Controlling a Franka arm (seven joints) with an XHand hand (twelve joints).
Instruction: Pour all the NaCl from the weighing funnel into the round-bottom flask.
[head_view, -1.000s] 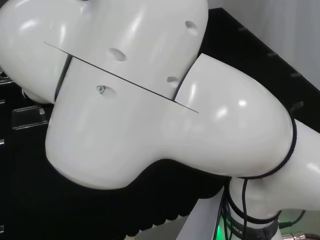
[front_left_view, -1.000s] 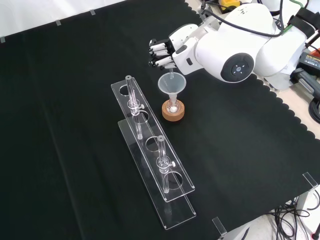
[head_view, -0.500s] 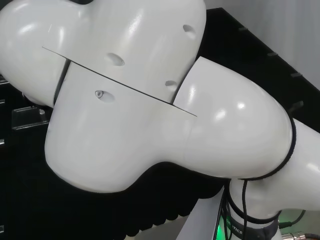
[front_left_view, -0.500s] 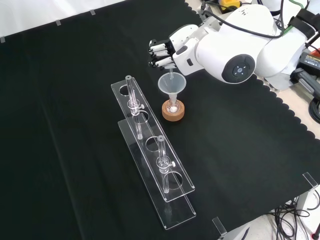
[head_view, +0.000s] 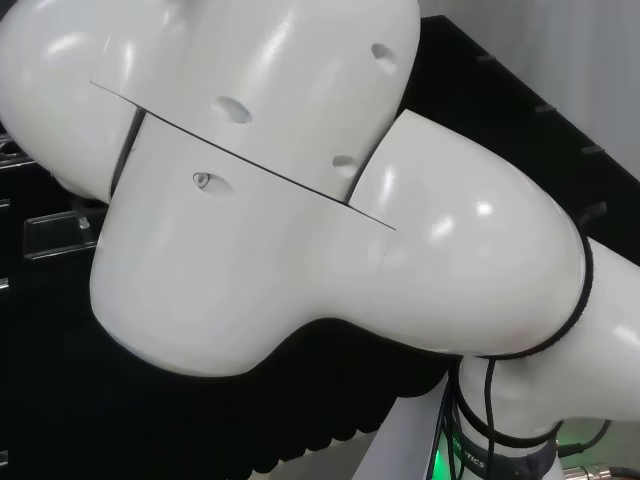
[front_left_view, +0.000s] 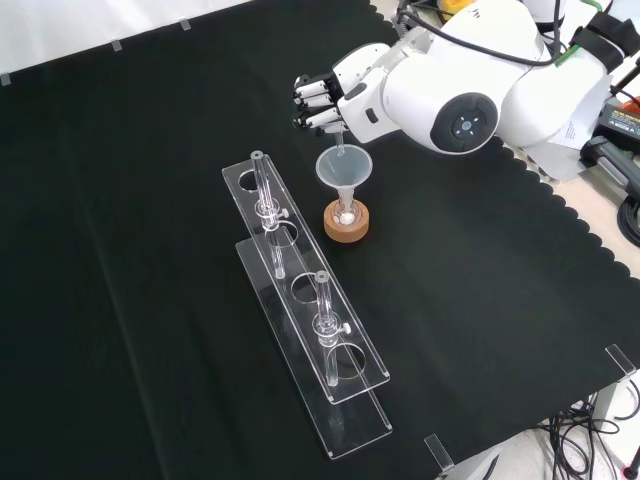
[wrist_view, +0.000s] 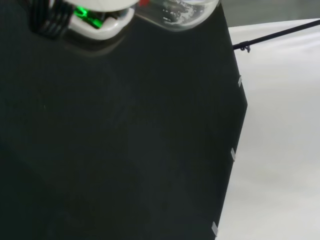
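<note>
Head view: arm links (head_view: 300, 200) cover most of the bench; the rack (head_view: 55, 232) peeks out only as a clear edge at their left. Front view: hand (front_left_view: 318, 100) shows curled fingers, palm hidden behind the arm's link (front_left_view: 450, 95); what it pinches is too thin to make out, apart from a clear stem over the funnel (front_left_view: 343, 172). Flask (front_left_view: 346, 214) too clear to trace; white bit inside too small to identify. Wrist view: a glass vessel (wrist_view: 177, 12) cut off by the edge, with white specks, blurred.

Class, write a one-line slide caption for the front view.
Hand holds a weighing funnel over the funnel in the flask.
</note>
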